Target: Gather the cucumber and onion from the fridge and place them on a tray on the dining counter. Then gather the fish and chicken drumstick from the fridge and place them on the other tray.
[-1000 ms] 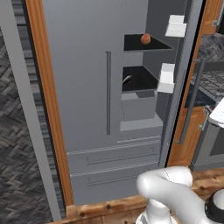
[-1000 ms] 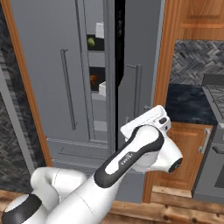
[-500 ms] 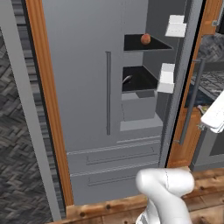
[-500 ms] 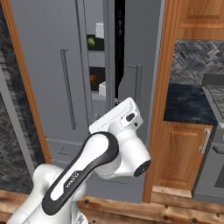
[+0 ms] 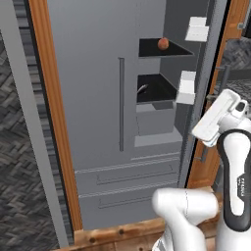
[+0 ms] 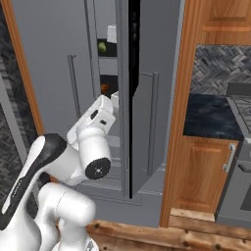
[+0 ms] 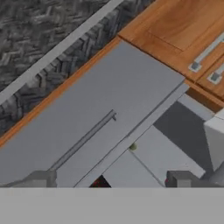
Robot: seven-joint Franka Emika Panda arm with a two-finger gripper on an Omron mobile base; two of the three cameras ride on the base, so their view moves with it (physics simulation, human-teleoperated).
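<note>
Fridge (image 5: 98, 98) right door ajar; onion (image 5: 163, 43) round on upper shelf, no long axis. Gripper (image 7: 113, 179) raised before fridge, empty, jaws wide.

A dark grey wall (image 5: 19, 162) with a zigzag pattern fills the left of the left base view. Beside it runs a tall brown wooden strip (image 5: 51, 122). A wooden floor (image 6: 171, 238) lies along the bottom of the right base view. On the right there stand wooden cupboard doors (image 6: 203, 184) with a silver handle (image 6: 228, 158), under a dark worktop (image 6: 211, 115).
</note>
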